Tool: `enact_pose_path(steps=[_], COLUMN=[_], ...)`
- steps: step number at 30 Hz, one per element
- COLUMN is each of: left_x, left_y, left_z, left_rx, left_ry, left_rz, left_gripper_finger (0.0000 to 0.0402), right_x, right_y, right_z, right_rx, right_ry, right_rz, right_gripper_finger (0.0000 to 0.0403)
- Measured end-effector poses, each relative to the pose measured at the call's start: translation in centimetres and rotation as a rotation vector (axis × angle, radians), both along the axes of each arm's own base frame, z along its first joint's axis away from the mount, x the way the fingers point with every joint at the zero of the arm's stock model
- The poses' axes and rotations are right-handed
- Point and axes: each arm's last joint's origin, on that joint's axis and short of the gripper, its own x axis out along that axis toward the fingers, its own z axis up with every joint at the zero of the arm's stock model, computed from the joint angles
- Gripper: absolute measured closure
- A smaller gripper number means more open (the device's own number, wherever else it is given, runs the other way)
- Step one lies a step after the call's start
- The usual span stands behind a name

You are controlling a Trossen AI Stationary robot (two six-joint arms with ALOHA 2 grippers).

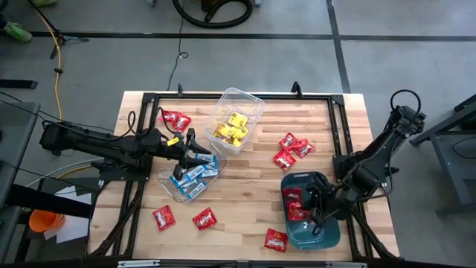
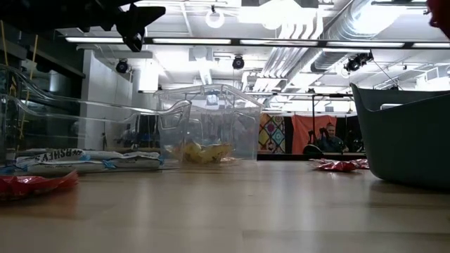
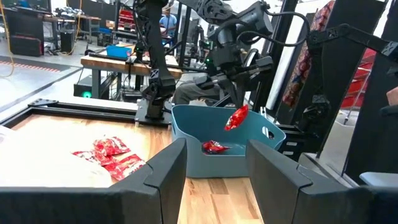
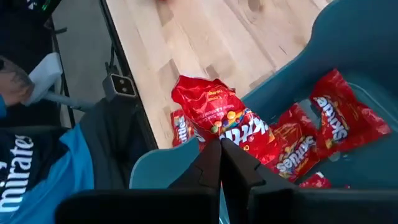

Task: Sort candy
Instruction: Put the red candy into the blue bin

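My right hand (image 4: 219, 144), clamped on a red candy packet (image 4: 217, 115), hangs above the teal bin (image 1: 325, 237) at lower right; my left hand (image 1: 199, 155), fingers apart, sits over the clear tub (image 1: 167, 181) left of centre.

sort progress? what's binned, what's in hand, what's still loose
Done: yellow packets in one clear tub, blue-and-white packets in the other, several red ones in the teal bin. In hand: right pincer holds a red packet over that bin; left pincer open over the blue tub. Left: red packets loose on the table.

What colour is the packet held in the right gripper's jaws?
Red, a Skittles packet pinched by the right gripper over the teal bin; clearest in the right wrist view.
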Motion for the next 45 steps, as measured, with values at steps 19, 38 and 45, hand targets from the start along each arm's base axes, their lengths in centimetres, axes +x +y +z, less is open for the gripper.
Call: enact_pose_path(steps=[19,38,45], left_x=[0.0,0.0,0.0], left_y=[0.0,0.0,0.0], left_z=[0.0,0.1,0.1], left_rx=[-0.001,0.034,0.034], left_ry=[0.001,-0.014,-0.013], left_rz=[0.0,0.001,0.001], left_gripper_finger=[0.0247,0.0247,0.0247], right_x=[-0.5,6.1,7.5], right_y=[-1.3,-6.9,-13.9], right_z=[-1.1,1.6,0.1], right_rx=[0.038,-0.54,-0.402], right_ry=[0.179,-0.302,-0.082], right_rz=[-0.253,-0.219,-0.472], right_gripper_finger=[0.0295,0.0244,0.0244])
